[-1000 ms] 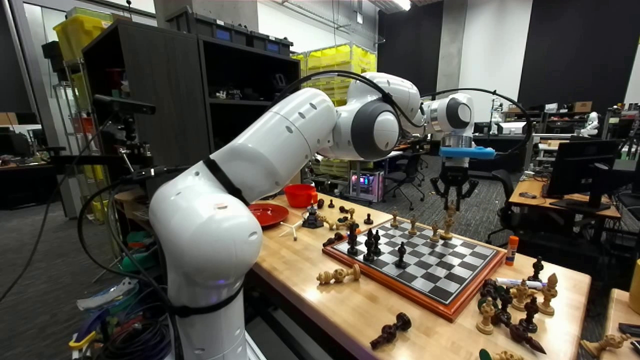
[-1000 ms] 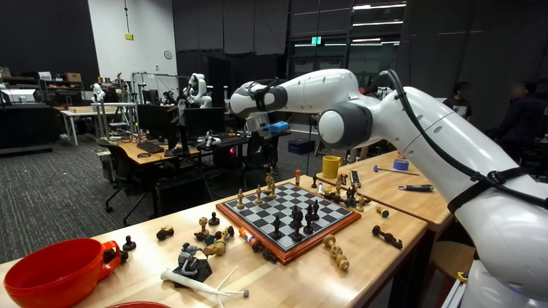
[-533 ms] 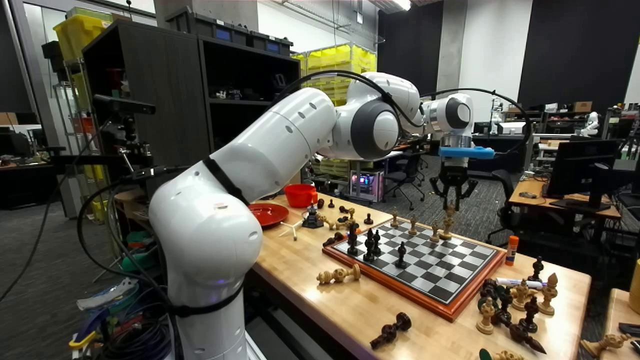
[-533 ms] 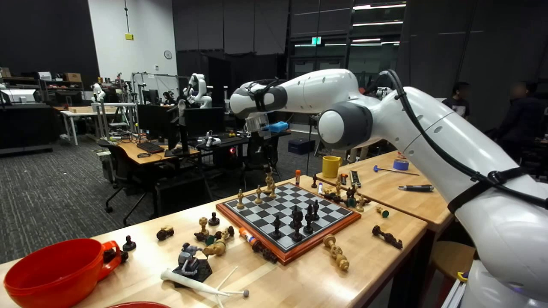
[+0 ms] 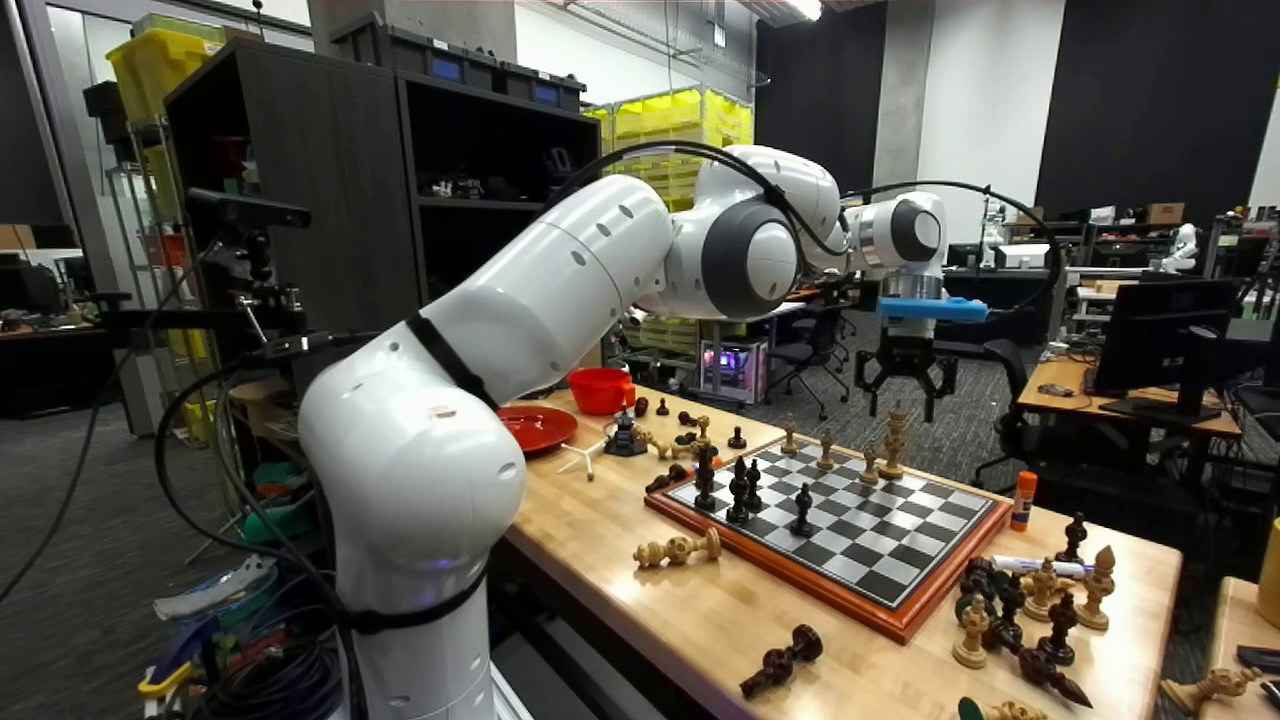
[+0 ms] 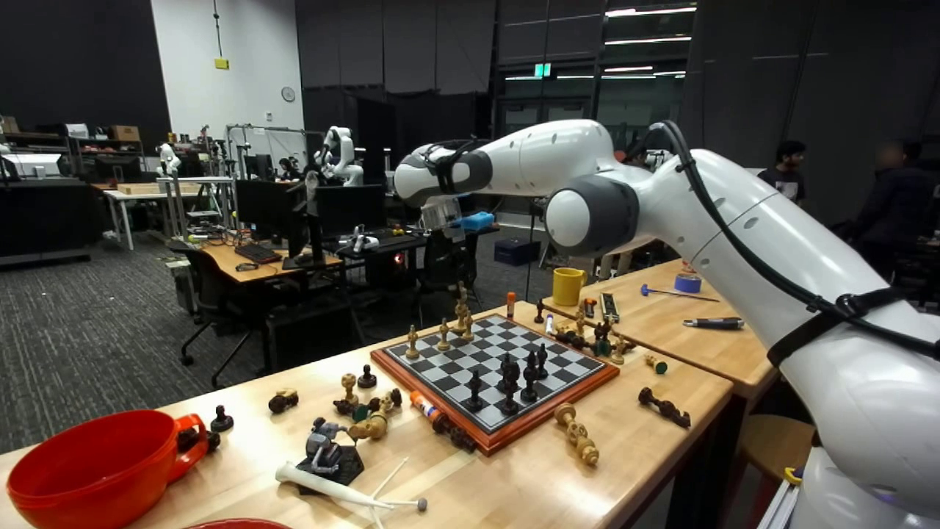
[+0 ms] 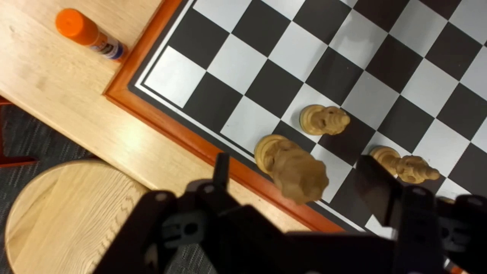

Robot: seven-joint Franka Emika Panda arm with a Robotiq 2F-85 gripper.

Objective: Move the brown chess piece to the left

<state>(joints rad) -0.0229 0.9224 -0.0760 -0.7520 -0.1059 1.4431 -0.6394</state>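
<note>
The brown chess piece, a tall light-brown one [image 7: 293, 171], stands on the board's edge row, its base reaching the dark margin beside the wooden rim. In both exterior views the piece [image 5: 893, 445] appears upright. My gripper [image 7: 296, 166] points down over it, fingers spread on either side of its crown with a gap at each side. One of the fingertips [image 7: 222, 169] is over the rim and tabletop; its opposite hangs over the squares. In an exterior view the black gripper [image 5: 901, 410] shows its parted fingers at the piece's top. Against dark chairs its jaws are hard to make out in an exterior view.
A shorter light piece [image 7: 323, 120] stands close by, with another light piece [image 7: 407, 167] near one finger. Several dark pieces [image 5: 738, 490] occupy the opposite side of the chessboard [image 5: 950, 590]. Outside the board's corner stands an orange-capped glue stick [image 7: 87, 32]. Fallen pieces lie around the board.
The fingers, together at the tall piece's top half a second ago, have spread apart. The piece stays upright in about the same place, and the arm has barely shifted.
</note>
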